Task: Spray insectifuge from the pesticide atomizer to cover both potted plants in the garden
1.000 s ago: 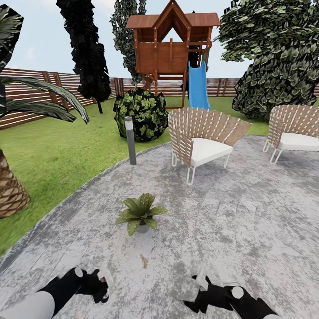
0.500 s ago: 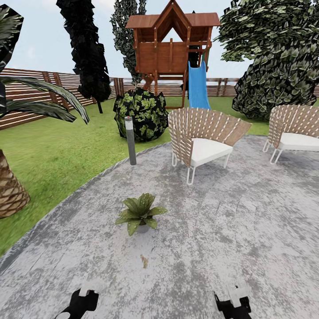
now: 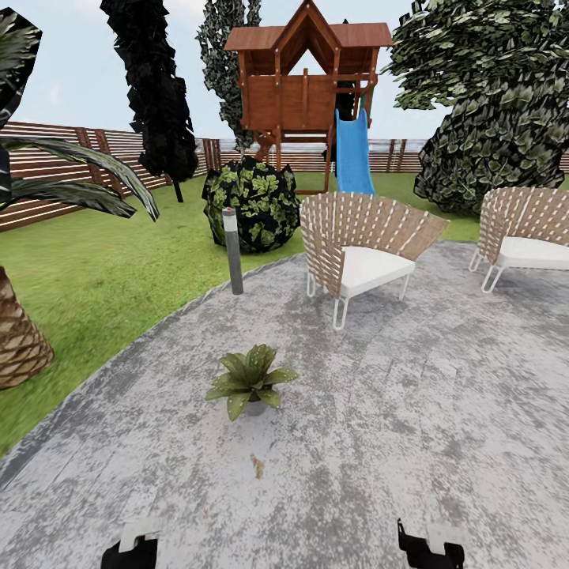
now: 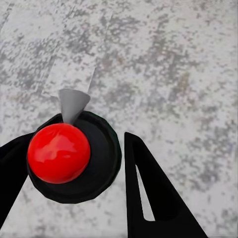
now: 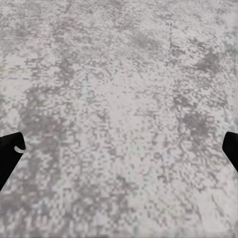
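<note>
Left gripper [image 4: 74,163] is clamped on the pesticide atomizer [image 4: 74,158], dark green with a red top, above the patio [image 4: 163,59]. Right gripper [image 5: 119,148] is spread wide. One potted plant [image 3: 250,381] sits ahead.

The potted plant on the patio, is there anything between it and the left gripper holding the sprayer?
Nothing visible stands between them. The left gripper holds the pesticide atomizer low at the near edge of the head view, and only bare grey patio lies ahead up to the potted plant. The chairs stand farther back.
</note>
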